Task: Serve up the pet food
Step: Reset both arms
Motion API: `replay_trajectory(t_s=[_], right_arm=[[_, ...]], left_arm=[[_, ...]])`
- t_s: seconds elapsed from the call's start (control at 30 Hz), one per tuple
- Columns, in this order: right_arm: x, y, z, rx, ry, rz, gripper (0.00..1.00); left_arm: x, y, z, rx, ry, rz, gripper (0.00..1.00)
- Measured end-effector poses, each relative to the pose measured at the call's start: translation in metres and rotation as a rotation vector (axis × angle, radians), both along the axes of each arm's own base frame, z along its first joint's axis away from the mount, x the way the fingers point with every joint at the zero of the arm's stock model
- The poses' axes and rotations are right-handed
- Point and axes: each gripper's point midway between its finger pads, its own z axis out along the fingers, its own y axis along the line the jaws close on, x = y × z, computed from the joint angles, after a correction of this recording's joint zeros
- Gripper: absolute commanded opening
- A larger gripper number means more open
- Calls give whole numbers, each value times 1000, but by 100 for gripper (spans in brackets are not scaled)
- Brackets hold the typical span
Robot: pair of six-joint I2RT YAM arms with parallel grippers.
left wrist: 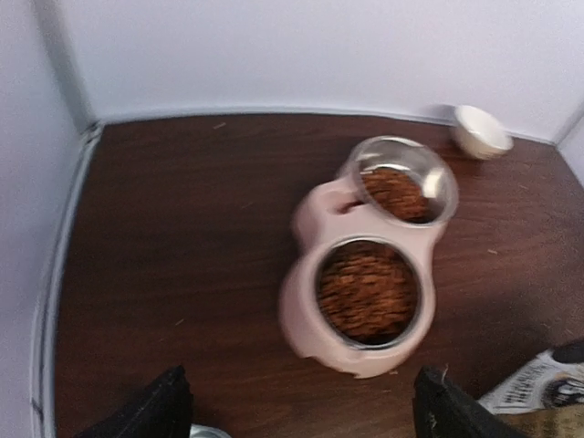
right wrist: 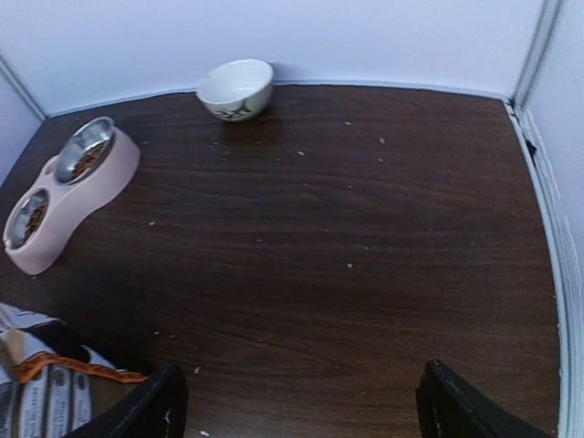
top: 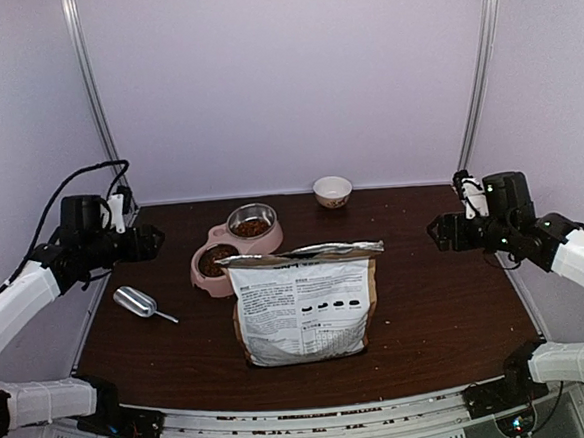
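Brown pet food (left wrist: 367, 289) fills both metal cups of the pink double-bowl feeder (top: 208, 282) (right wrist: 109, 169), left of the table's middle. The printed white and brown bag (top: 303, 306) stands upright in front of it, its top folded shut. A metal scoop (top: 137, 302) lies on the table to the left. My left gripper (top: 151, 242) hovers open above the table's left edge, well away from the feeder, with nothing between its fingers (left wrist: 151, 411). At the right edge my right gripper (top: 439, 233) also hangs open and empty over bare wood, fingers (right wrist: 456, 411) wide apart.
A small white ceramic bowl (top: 332, 191) (right wrist: 236, 88) sits at the back near the wall. White walls and metal posts close off the dark wooden table (top: 448, 298) on three sides. A corner of the bag (right wrist: 46, 379) shows in the right wrist view.
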Motion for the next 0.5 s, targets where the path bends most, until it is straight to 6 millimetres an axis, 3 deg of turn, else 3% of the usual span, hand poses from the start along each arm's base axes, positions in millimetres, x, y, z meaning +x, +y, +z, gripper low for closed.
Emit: replay_trajectory(t_s=[0.13, 0.23, 0.33, 0.5], right_arm=[[9, -56, -40, 3, 18, -181, 88], [9, -87, -54, 2, -29, -286, 89], [8, -105, -57, -3, -123, -350, 89], [17, -115, -69, -22, -219, -393, 89]], left_arm=[[-5, 97, -55, 30, 66, 345, 93], [-24, 139, -72, 80, 37, 525, 96], [-41, 165, -78, 133, -47, 659, 96], [-51, 191, -93, 215, -153, 784, 98]])
